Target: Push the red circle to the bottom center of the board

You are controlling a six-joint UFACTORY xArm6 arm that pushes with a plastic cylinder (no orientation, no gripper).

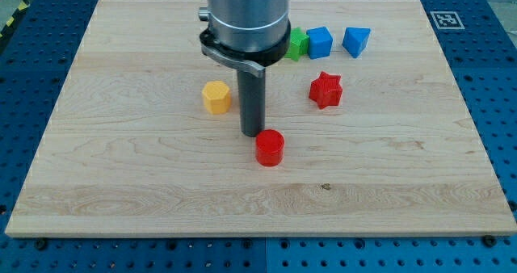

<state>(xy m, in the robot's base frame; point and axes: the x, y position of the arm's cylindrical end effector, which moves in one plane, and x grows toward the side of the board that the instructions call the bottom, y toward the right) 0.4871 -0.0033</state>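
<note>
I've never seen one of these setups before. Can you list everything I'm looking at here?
red circle: one, red, board's middle, slightly toward the view's bottom
red star: one, red, right of centre
yellow block: one, yellow, looks hexagonal, left of the rod
green block: one, green, top centre, partly hidden
blue blocks: two, cube and a wedge-like one, top, right of the green block
board: one, pale wood
my tip: one dark rod, end just above-left of the red circle

My tip sits just above-left of the red circle, mid-board. Yellow hexagon to its left, red star to its right. Along the view's top: green block, blue cube, blue triangular block, left to right.
</note>
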